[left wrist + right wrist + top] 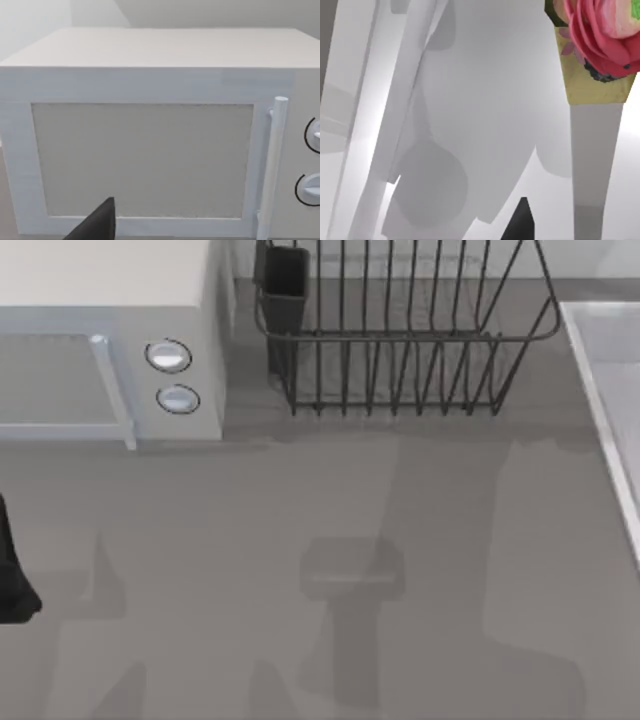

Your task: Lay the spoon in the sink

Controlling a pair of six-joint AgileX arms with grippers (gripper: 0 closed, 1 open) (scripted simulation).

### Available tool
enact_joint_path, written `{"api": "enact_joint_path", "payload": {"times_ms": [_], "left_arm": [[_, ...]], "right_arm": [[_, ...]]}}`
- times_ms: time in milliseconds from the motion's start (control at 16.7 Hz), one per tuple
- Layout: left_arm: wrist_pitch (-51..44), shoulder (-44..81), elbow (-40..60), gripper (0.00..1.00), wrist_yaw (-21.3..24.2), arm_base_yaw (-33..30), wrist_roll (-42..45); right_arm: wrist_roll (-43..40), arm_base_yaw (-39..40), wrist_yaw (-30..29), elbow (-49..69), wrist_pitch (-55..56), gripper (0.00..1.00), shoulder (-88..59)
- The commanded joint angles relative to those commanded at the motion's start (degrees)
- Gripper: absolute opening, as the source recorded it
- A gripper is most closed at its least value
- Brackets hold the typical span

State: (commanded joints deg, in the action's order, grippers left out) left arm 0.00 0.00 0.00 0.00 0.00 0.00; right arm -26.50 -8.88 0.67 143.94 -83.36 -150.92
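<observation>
The spoon (598, 45) shows in the right wrist view as a red rounded end on a yellowish part, partly cut off by the picture's edge. Around it are the pale grey-white surfaces of the sink (485, 100). A dark tip of my right gripper (519, 222) pokes in beside the grey handle of the spoon, which the gripper holds. I cannot tell whether the spoon touches the sink. From above, the sink's raised light rim (598, 380) runs along the table's right edge. My left gripper (99, 224) faces the microwave at the table's left.
A white microwave (110, 360) with two round knobs stands at the back left. A dark wire dish rack (400, 330) holding a black cup (284, 280) sits at the back middle. Part of my left arm (12, 585) is at the left edge. Shadows cross the grey table (350, 570).
</observation>
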Motion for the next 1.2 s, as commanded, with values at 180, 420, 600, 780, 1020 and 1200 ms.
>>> {"api": "enact_joint_path", "payload": {"times_ms": [180, 420, 600, 780, 1020, 1200], "left_arm": [[0.0, 0.0, 0.0, 1.00, 0.0, 0.0, 0.0], [0.0, 0.0, 0.0, 1.00, 0.0, 0.0, 0.0], [0.0, 0.0, 0.0, 1.00, 0.0, 0.0, 0.0], [0.0, 0.0, 0.0, 1.00, 0.0, 0.0, 0.0], [0.0, 0.0, 0.0, 1.00, 0.0, 0.0, 0.0], [0.0, 0.0, 0.0, 1.00, 0.0, 0.0, 0.0]], "right_arm": [[0.0, 0.1, -0.1, -4.0, 3.4, 0.00, 1.6], [0.0, 0.1, -0.1, -4.1, 3.6, 0.00, 1.6], [0.0, 0.1, -0.1, -4.1, 3.6, 0.23, 1.6], [0.0, 0.1, -0.1, -4.1, 3.6, 0.45, 1.6], [0.0, 0.1, -0.1, -4.1, 3.6, 0.75, 1.6], [0.0, 0.1, -0.1, -4.1, 3.6, 0.98, 1.6]]}}
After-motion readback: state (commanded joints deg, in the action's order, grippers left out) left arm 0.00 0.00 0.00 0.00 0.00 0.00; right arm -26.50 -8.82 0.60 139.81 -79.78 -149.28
